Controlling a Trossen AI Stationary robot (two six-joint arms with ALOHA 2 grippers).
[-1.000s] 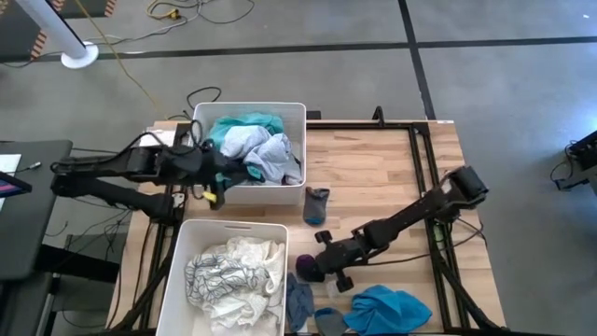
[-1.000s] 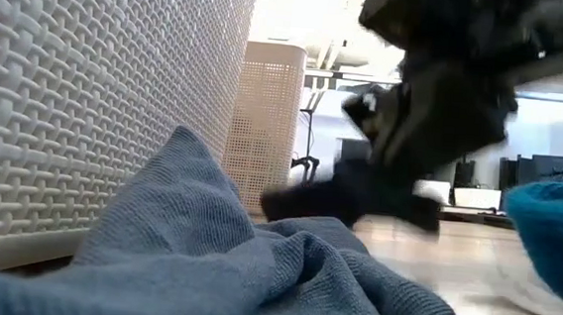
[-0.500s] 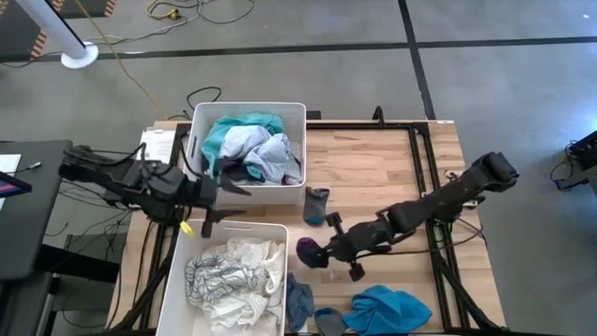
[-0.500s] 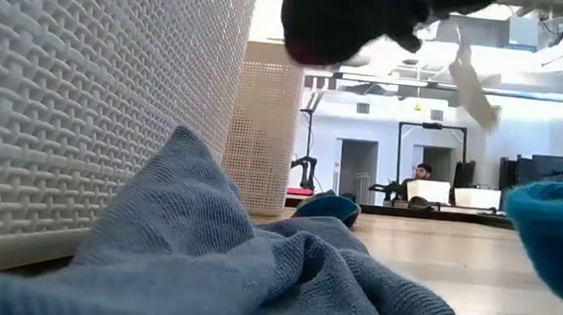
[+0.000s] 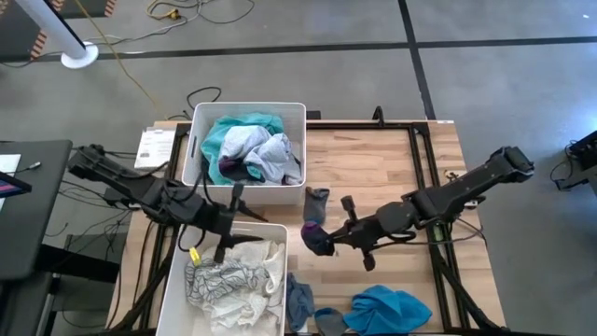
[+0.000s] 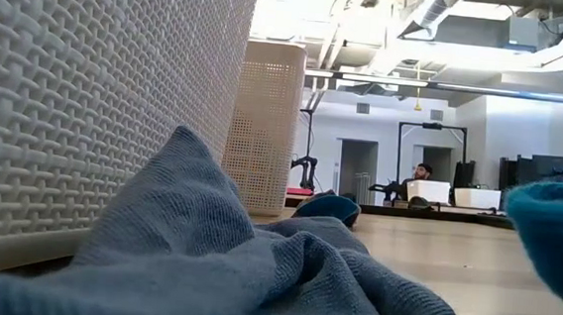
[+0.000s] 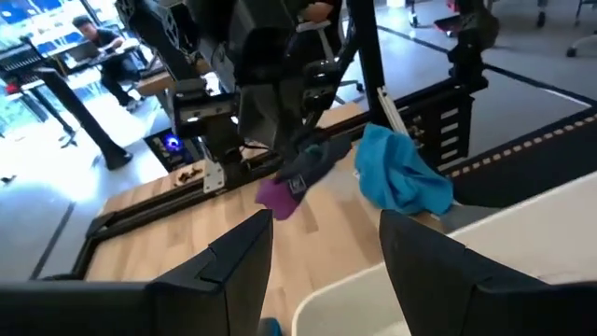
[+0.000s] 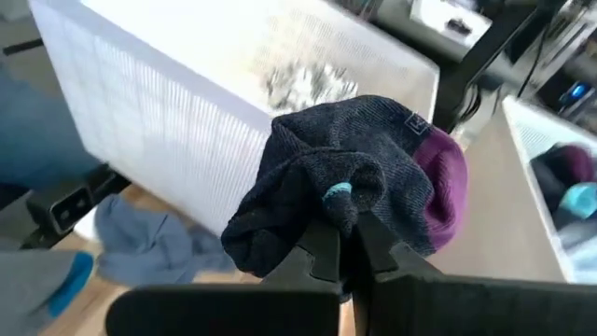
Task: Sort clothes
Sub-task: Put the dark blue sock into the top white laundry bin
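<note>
My right gripper [image 5: 326, 238] [image 8: 343, 245] is shut on a dark navy sock with a purple toe [image 5: 314, 241], above the middle of the table. A second dark sock [image 5: 315, 202] lies on the wood just beyond it. My left gripper [image 5: 240, 222] [image 7: 326, 280] stands open with nothing between its fingers, over the far rim of the near white bin [image 5: 177, 271], which holds white and patterned clothes [image 5: 233, 275]. The far white bin [image 5: 297, 112] holds teal, white, grey and maroon clothes [image 5: 250, 147]. A bright blue garment [image 5: 387, 308] and a grey-blue one [image 5: 298, 301] lie at the near edge. My right gripper pinches a bunched fold of the sock [image 8: 326, 210], near a small teal mark, between its two fingertips. The fingers come almost level from the table's right side. The sock bulges out in front of the fingers, purple toe [image 8: 443, 191] to one side, lifted clear of the table.
In the low view the grey-blue garment [image 6: 254, 265] fills the foreground beside the near bin's woven wall [image 6: 97, 95]. A dark metal frame [image 5: 424, 159] runs along the table's right part. Bare wood [image 5: 364, 168] lies between the far bin and the frame.
My right gripper has risen off the table with the sock and gone a little toward the far edge; the sock now hangs clear. My left gripper has swung from the far bin toward the near bin, rolling as it went, and has stayed open.
</note>
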